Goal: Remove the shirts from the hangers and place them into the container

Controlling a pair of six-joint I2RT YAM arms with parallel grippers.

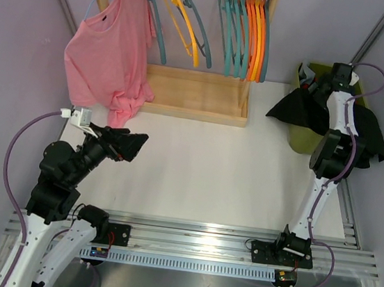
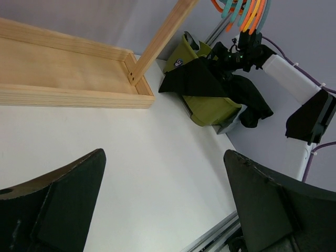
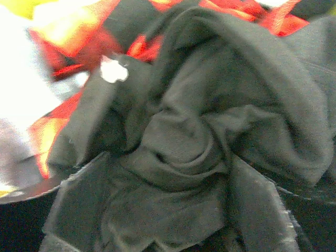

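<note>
A pink shirt (image 1: 108,53) hangs on a hanger at the left end of the wooden rack. Several bare teal, yellow and orange hangers (image 1: 244,31) hang further right. The olive-green container (image 1: 296,137) stands at the far right, with a black shirt (image 1: 298,109) draped over its rim. My right gripper (image 1: 335,75) reaches down into it. In the right wrist view its fingers (image 3: 79,210) stand apart around bunched black shirt (image 3: 210,105), with red plaid cloth (image 3: 79,47) behind. My left gripper (image 1: 132,143) hovers open over the table, nothing between its fingers (image 2: 273,205).
The rack's wooden base tray (image 1: 191,94) sits at the back of the white table (image 1: 202,173), and its post (image 2: 160,39) rises near the container (image 2: 210,107). A metal rail (image 1: 202,232) runs along the near edge. Purple walls close both sides.
</note>
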